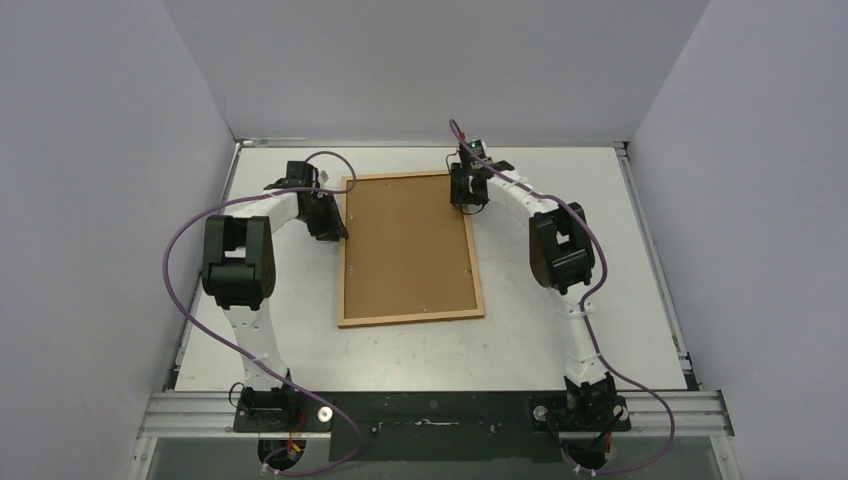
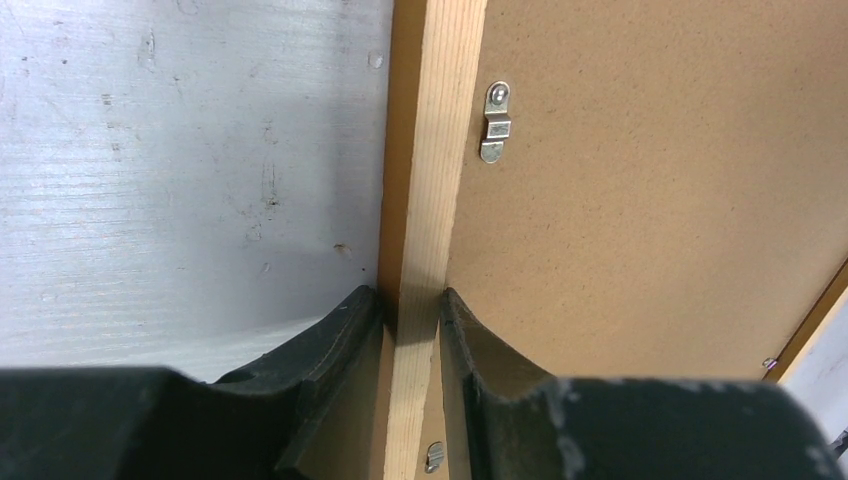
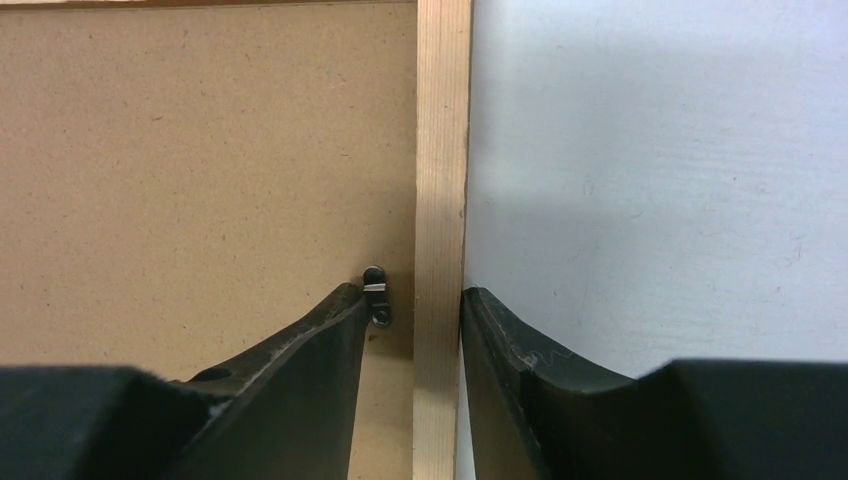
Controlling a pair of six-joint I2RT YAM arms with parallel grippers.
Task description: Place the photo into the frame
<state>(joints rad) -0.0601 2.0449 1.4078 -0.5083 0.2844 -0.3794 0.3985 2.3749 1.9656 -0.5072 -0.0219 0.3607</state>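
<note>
**A:** Right, item one: what lies on the table (image 1: pixel 540 340)?

**B:** One frame (image 1: pixel 411 318), orange-brown wood. It lies flat, back side up, with its long sides running away from the arm bases. One brown backing board (image 1: pixel 405 245) sits inside it and fills the opening.

**A:** Fittings?

**B:** A metal clip (image 2: pixel 495 122) on the board, just beside the left rail. A darker clip (image 3: pixel 376 297) on the board, just beside the right rail.

**A:** Left gripper?

**B:** The left gripper (image 2: pixel 412 300) is down on the frame's left rail, in its far half. One finger is on the table side, the other on the board side. Both press against the wood, so it is clenched on the frame.

**A:** Right gripper?

**B:** The right gripper (image 3: pixel 412 295) sits astride the right rail near the far corner. The outer finger (image 3: pixel 510 340) touches the rail. The inner finger (image 3: pixel 320 335) stands off the rail with a gap, its tip at the darker clip. Its jaws are not closed and it grasps nothing.
</note>
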